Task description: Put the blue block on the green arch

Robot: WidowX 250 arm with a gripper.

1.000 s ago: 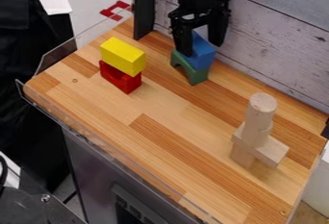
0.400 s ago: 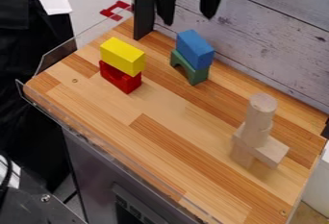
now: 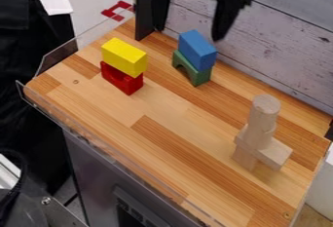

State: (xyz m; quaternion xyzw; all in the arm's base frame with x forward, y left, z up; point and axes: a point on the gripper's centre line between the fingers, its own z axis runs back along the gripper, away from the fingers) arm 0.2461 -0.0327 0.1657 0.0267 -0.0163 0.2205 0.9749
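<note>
- One black gripper (image 3: 189, 33), its two fingers parted wide with nothing between them, hangs over the far edge of a wooden worktop (image 3: 162, 102).
- One blue block (image 3: 198, 49), out of the gripper's hold, lies well below the fingertips and off to one side, sitting on top of one green arch (image 3: 201, 78); the two pieces touch, making a stack of two.
- Down to the gripper's left, as the camera sees it, two more pieces form a second stack: one yellow block (image 3: 123, 56) above one red block (image 3: 135, 85).
- Well apart from the gripper, down to its right and nearer the camera, stands a third structure in pale, unpainted wood. One flat plank (image 3: 276, 153) lies across one supporting block (image 3: 245, 158), and an upright round column (image 3: 265, 106) rises from the plank; whether the column is one piece or two cannot be told for certain.
- One dark upright post (image 3: 144, 24) stands beside the gripper on its left, partly behind a finger.
- Farther left of the gripper, one red bracket-shaped object (image 3: 117, 10) shows near the worktop's corner.
- Behind the gripper runs one wall (image 3: 292, 60) of grey, weathered-looking boards.
</note>
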